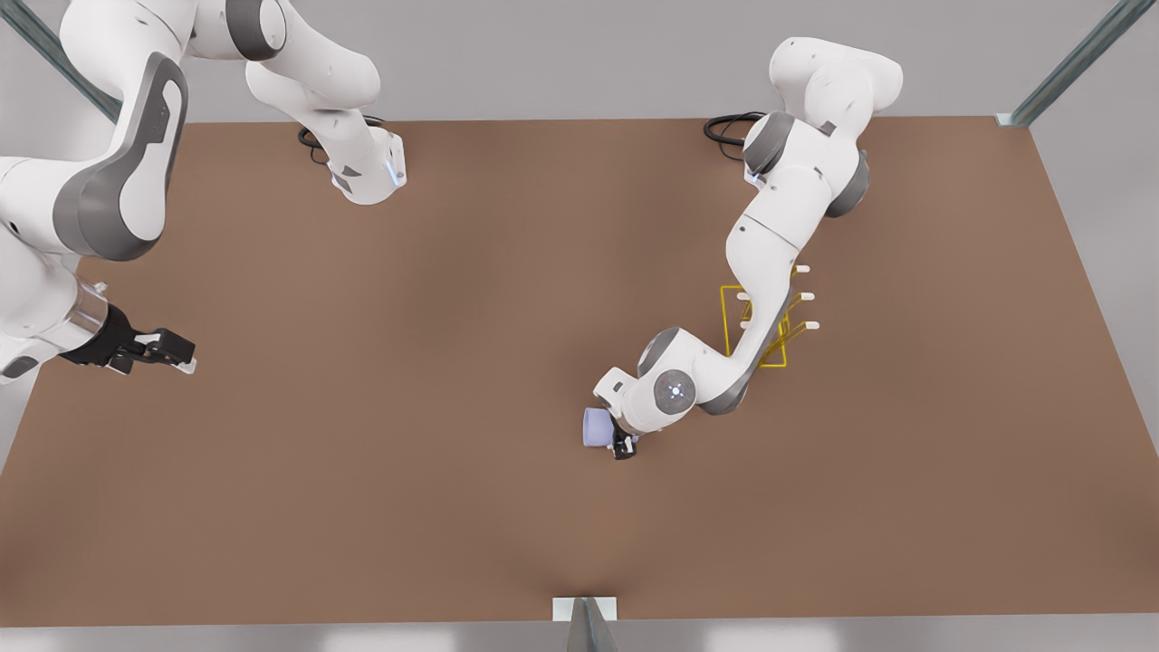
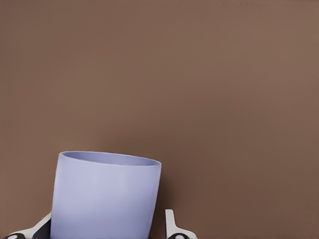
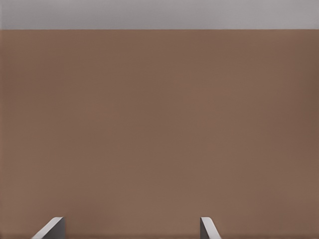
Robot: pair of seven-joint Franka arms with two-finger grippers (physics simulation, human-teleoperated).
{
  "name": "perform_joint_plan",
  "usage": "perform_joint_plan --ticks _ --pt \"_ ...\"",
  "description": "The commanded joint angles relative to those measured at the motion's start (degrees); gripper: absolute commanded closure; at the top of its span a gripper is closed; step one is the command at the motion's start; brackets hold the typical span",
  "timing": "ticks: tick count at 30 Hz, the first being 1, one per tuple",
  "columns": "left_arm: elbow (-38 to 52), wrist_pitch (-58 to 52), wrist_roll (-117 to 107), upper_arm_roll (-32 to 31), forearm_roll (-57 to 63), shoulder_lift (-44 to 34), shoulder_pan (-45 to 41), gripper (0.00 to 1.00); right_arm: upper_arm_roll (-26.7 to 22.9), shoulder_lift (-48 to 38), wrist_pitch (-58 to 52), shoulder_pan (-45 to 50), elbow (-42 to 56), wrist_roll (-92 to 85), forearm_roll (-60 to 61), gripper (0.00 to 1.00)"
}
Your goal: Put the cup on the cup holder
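The lavender-blue cup (image 1: 598,427) sits near the middle of the table in the front view, sticking out sideways from my left gripper (image 1: 625,445). In the left wrist view the cup (image 2: 107,196) stands between the two fingers (image 2: 172,225), which close in on its lower part, rim away from them. The yellow wire cup holder (image 1: 724,312) stands farther back toward the front view's right, partly hidden behind the left arm's forearm, its white-tipped pegs (image 1: 808,296) pointing both left and right. My right gripper (image 1: 181,355) waits open at the front view's far left, and its fingers (image 3: 55,226) hold nothing.
The brown table (image 1: 453,507) spreads wide around the cup. A metal bracket (image 1: 584,608) sits at the near edge. Black cables (image 1: 724,127) coil at the arm bases along the far edge.
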Motion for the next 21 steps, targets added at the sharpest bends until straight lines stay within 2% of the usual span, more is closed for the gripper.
perform_joint_plan --ticks 1,7,16,21 --pt "0.03 0.21 -1.75 -0.01 0.03 0.03 0.0 0.0 0.04 0.04 -0.02 -0.1 0.01 0.23 0.08 0.0" --pt "0.03 0.29 -1.92 -0.01 0.03 0.38 0.0 0.15 -0.05 0.04 -0.02 -0.1 0.1 0.23 0.08 0.0" --pt "-1.38 0.47 -1.92 0.07 0.03 0.03 0.0 0.19 -0.05 0.04 -0.02 -0.1 0.1 0.23 -0.1 0.0" --pt "-1.11 -2.16 -2.45 0.34 0.29 -3.83 0.7 0.27 -0.05 0.04 0.06 -0.1 0.1 0.23 -0.01 0.0"
